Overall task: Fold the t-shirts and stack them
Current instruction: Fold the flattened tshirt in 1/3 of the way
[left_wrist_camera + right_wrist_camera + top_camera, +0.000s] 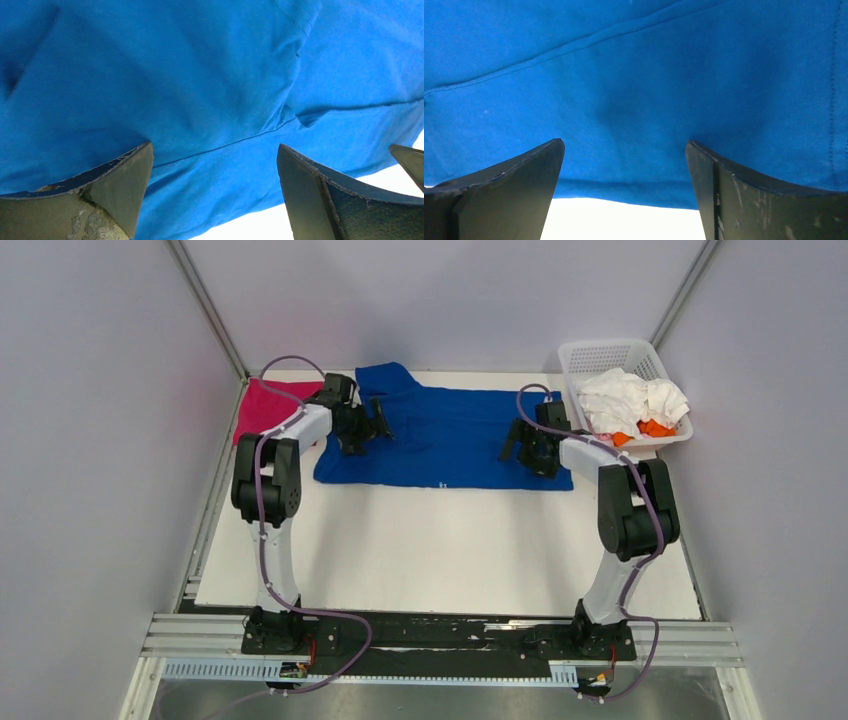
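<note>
Blue t-shirt [450, 435] lies spread flat on the far part of the counter [450, 550] in your top view. A pink t-shirt [262, 405] sits off its left end, and white and orange t-shirts [630, 400] are heaped in the basket [600, 348] on the right. Left tool [377, 426] hangs over the blue one's left end, right tool [513, 445] over its right. Left wrist view: fingers wide apart, gripping nothing, blue cloth beneath. Right wrist view: same deal, fingers spread and empty over the hem.

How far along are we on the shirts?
Done, it seems: the pink shirt lies folded at far left. In hand: the blue shirt is laid out wide, not yet compact, with the left hand and right hand open over it. Left: white shirts and orange cloth wait in the basket.
</note>
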Available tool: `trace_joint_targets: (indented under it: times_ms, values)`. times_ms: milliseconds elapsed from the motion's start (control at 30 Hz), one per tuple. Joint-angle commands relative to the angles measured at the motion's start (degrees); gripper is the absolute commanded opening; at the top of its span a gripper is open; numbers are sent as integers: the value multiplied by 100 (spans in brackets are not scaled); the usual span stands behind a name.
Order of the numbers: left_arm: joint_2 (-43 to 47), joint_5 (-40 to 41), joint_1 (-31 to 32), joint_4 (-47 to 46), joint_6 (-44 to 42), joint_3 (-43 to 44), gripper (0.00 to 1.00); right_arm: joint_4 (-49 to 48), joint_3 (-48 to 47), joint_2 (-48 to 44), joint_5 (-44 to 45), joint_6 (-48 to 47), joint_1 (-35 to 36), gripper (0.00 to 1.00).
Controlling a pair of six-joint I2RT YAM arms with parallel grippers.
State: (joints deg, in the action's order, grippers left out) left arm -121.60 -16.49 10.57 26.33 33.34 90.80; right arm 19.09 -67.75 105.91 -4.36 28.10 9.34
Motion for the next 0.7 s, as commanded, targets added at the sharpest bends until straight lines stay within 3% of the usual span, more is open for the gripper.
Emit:
trace_joint_targets:
  times_ms: [0, 367, 667]
  values:
    - [-43, 208, 0, 393, 0, -67, 100, -21, 250, -126, 132, 80, 18, 100]
    - [1423, 759, 510, 406, 258, -2475, 100, 816, 2295, -1700, -101, 650, 16, 100]
    - [3002, 1144, 1206, 435, 1084, -4201, 100, 1751, 3336, -3086, -497, 1083, 87, 100]
